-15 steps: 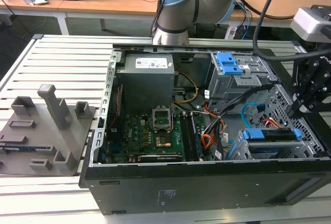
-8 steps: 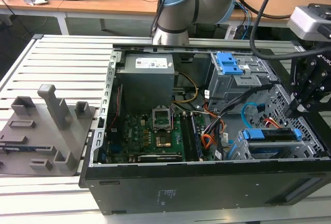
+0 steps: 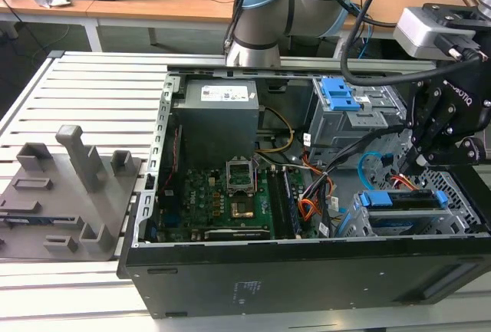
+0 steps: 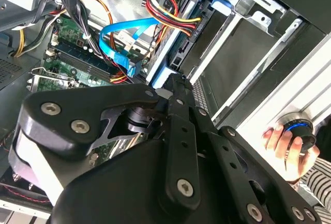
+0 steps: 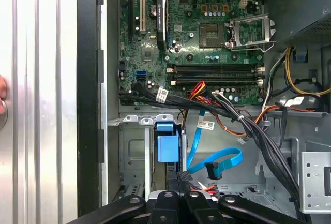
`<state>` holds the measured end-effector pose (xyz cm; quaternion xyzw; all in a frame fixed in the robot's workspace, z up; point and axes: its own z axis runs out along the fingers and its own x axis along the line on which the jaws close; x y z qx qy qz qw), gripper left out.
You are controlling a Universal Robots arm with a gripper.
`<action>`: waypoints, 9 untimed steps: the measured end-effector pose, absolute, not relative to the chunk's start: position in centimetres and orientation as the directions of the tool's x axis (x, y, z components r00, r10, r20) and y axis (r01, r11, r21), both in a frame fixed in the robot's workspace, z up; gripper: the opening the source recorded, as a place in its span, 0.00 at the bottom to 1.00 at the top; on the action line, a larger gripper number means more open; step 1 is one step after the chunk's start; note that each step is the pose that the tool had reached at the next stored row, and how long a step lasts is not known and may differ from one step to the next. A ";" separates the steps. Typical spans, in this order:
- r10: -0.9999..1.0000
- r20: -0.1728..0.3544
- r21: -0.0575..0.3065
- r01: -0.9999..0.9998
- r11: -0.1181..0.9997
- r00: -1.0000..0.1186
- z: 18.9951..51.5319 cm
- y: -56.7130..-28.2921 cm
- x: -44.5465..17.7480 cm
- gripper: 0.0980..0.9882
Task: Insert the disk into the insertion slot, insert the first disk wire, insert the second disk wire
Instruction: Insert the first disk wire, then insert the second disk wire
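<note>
The disk (image 3: pixel 403 200), in its bright blue carrier, lies inside the insertion slot (image 3: pixel 462 203) at the case's corner on the exterior view's right. My gripper (image 3: pixel 415 160) hangs just over the disk's inner end, fingers pressed together. In the second wrist view my shut gripper (image 4: pixel 175 82) ends by the disk's blue-framed end, well away from a loose black connector (image 4: pixel 182 58) with red, yellow and black wires. The tips do not grip it. A flat blue wire (image 5: pixel 220 161) curls loose beside the gripper (image 5: pixel 181 176), its plug (image 5: pixel 213 170) free.
A taller grey cage with a blue latch (image 3: pixel 341 94) stands behind the slot. The motherboard (image 3: pixel 222 194) and power supply (image 3: pixel 219 113) fill the case. Cable bundles (image 5: pixel 258 131) cross near the slot. A grey fixture (image 3: pixel 69 186) sits outside. A person's hand (image 4: pixel 284 146) rests on a knob.
</note>
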<state>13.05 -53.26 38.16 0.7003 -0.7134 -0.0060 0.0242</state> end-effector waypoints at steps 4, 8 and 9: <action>-0.999 0.026 0.042 -0.999 0.019 -0.018 38.2 -53.3 13.0 0.01; -0.999 0.026 0.042 -0.999 0.019 -0.018 38.2 -53.3 13.0 0.01; -0.999 0.026 0.042 -0.999 0.019 -0.018 38.2 -53.3 13.0 0.02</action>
